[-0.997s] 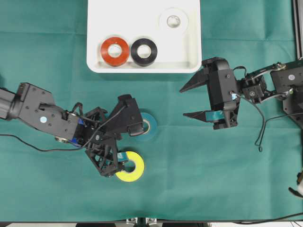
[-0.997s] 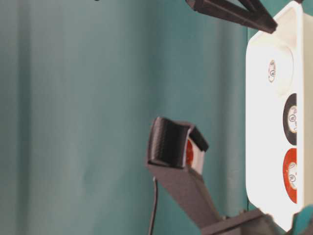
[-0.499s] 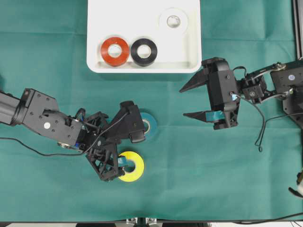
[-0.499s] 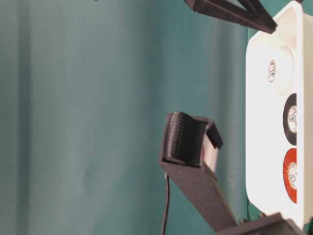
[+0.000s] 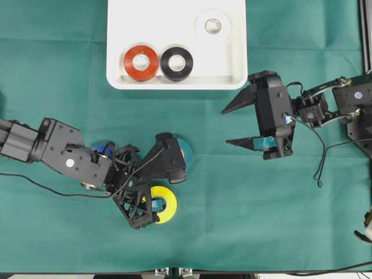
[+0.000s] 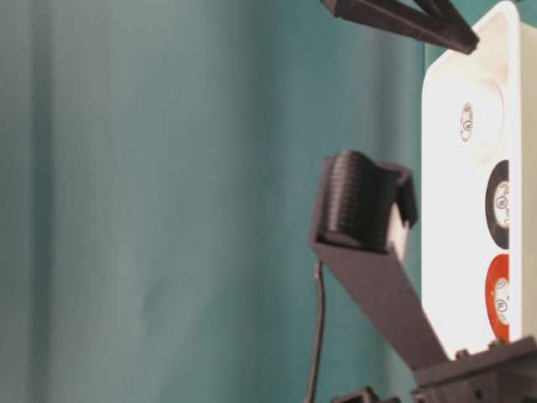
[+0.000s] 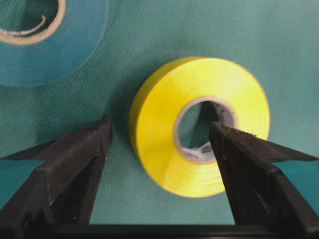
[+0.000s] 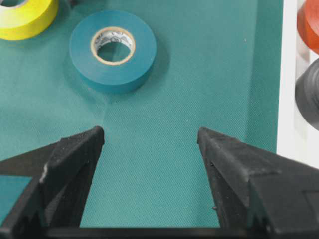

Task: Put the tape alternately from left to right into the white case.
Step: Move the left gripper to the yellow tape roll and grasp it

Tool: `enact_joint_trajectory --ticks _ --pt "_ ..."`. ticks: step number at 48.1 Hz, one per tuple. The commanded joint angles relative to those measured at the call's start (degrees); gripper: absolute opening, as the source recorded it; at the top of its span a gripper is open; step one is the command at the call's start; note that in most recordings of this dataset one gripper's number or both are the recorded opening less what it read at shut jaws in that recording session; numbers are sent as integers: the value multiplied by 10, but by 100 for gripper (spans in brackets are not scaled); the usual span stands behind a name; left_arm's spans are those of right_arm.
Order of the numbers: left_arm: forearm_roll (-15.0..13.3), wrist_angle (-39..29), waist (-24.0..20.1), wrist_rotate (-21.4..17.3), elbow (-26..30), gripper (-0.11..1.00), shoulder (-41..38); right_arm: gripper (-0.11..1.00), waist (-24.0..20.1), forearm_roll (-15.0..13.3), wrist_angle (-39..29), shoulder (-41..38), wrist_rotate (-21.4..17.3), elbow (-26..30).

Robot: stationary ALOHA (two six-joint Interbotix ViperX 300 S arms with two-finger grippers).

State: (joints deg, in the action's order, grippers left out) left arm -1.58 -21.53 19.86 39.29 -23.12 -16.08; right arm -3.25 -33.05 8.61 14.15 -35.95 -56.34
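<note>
Since the earlier frames the left gripper (image 5: 156, 182) has slid rightward over the tabletop (image 5: 244, 221), and its spread jaws now straddle one side of the yellow tape roll (image 7: 199, 124), one finger (image 7: 82, 159) outside the roll and the other at its core, not yet pinching it; the teal roll (image 8: 112, 50) lies just beside it, partly hidden under that gripper from above. At centre, the white case (image 5: 235, 70) holds the red-orange roll (image 5: 140, 63) and black roll (image 5: 176, 63) side by side, with the white roll (image 5: 213, 25) apart near its far right corner. At right, the right gripper (image 5: 232, 124) hovers over bare cloth beside the case, jaws spread and empty.
</note>
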Motion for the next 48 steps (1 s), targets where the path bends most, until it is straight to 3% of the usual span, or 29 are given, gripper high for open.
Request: enact_joint_trajectory --ticks 1,34,39,48 --pt "0 -9 1 1 15 91 14 81 -2 -2 12 10 -1 2" --pt "1 -24 -10 1 27 86 -13 81 -2 -2 17 10 -1 2" --pt "1 -25 -10 0 27 73 -13 81 -2 -2 17 10 -1 1" --pt "2 -24 -11 0 28 26 -15 81 -2 -2 17 10 -1 1"
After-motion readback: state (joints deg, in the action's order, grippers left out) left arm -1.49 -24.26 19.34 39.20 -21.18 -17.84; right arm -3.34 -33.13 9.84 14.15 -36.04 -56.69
